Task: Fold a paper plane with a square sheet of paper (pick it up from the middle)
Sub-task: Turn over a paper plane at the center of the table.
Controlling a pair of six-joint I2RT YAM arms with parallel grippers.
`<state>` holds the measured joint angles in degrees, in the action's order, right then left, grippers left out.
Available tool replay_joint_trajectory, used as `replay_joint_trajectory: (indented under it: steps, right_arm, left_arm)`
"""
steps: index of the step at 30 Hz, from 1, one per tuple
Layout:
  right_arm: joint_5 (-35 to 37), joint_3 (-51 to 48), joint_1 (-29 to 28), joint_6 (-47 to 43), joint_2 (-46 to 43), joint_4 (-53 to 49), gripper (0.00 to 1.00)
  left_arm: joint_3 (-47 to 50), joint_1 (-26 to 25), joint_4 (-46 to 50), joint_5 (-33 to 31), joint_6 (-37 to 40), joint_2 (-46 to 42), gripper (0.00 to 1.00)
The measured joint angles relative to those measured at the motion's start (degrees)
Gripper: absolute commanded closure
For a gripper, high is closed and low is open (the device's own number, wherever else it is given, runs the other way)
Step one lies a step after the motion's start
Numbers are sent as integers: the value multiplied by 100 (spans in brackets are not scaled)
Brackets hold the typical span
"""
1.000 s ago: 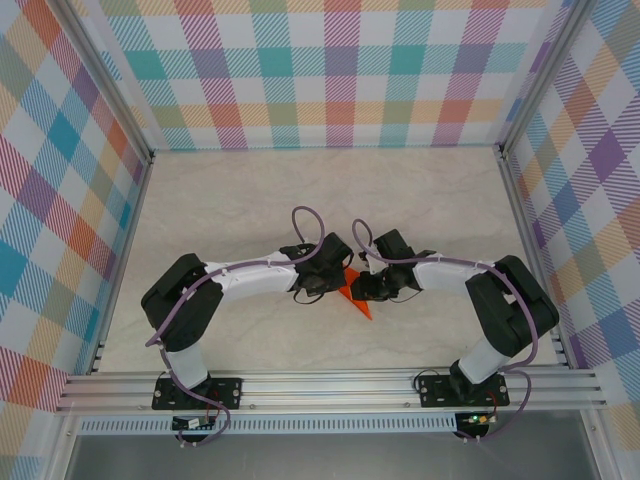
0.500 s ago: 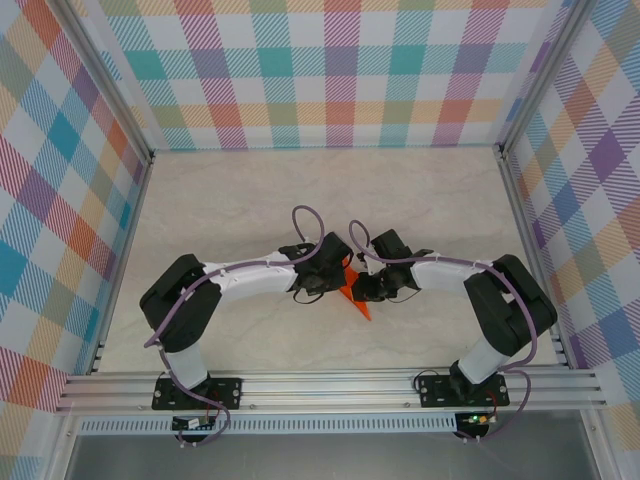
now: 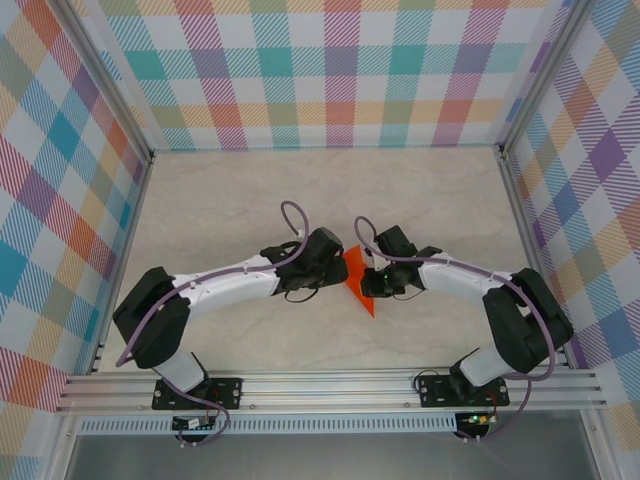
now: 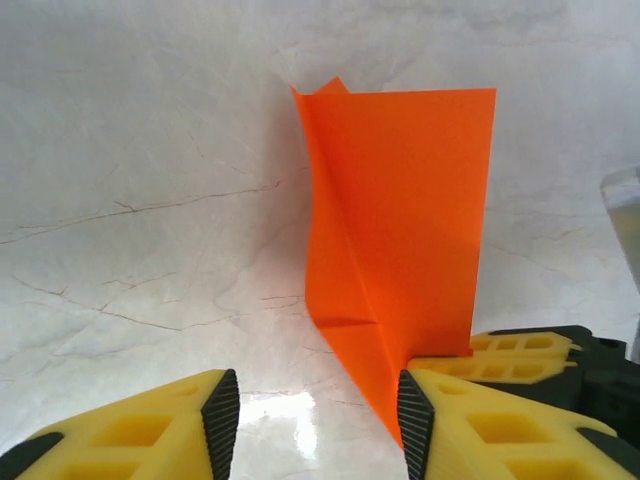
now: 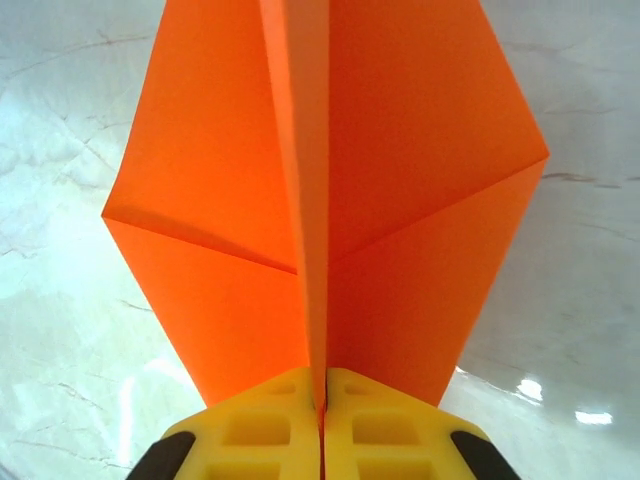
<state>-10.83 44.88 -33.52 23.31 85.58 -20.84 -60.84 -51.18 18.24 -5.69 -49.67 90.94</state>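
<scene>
We log the paper [image 5: 400, 200], part-folded, at mid-table between both arms. The right gripper [image 5: 322, 385] is clamped on its centre crease, whose long axis runs straight away from it. The left gripper [image 4: 320, 420] stands jaws apart, empty, the paper just to its right. Bare table [image 3: 250, 200] lies all round, the walls well apart.

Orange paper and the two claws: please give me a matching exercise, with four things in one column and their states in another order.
Things
1. left claw
2. right claw
3. bright orange folded paper sheet
4. pale marble tabletop

States
a. creased, pinched at its centre fold
b. glossy, white-grey
c. shut on the paper
d. open

Pairs: 1-d, 2-c, 3-a, 4-b
</scene>
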Motion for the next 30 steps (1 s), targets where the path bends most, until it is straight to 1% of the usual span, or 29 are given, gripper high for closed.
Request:
replay_joint_trajectory:
  steps: [3,7,9,12,16,20,27,30]
  right_arm:
    - [481,256,-129,133,-79,-345,96]
    - [1261,824,-372,382,-26,-938,94]
    - [1646,1202,-496,584,164,-1202,93]
    - [1943,1613,-636,828,581,-1401,92]
    - [2046,1945,-767,1086,1172,-1554,91]
    - [2129,2269,-841,1294,1694,-1679,90]
    - [2175,2387,-855,1532,1915,-1692,84]
    - [2175,2400,-855,1561,2039,-1655,84]
  left_arm:
    - [254,7,-4,-177,-4,-470,43]
    - [695,98,-7,-413,-94,-1080,40]
    - [953,201,-17,-494,-175,-1327,39]
    - [1263,337,-15,-562,-278,-1541,38]
    - [1523,409,24,-595,-374,-1751,38]
    - [1574,415,111,-597,-422,-1947,37]
    - [1698,450,111,-597,-501,-2122,36]
    - [1727,450,109,-595,-501,-2122,36]
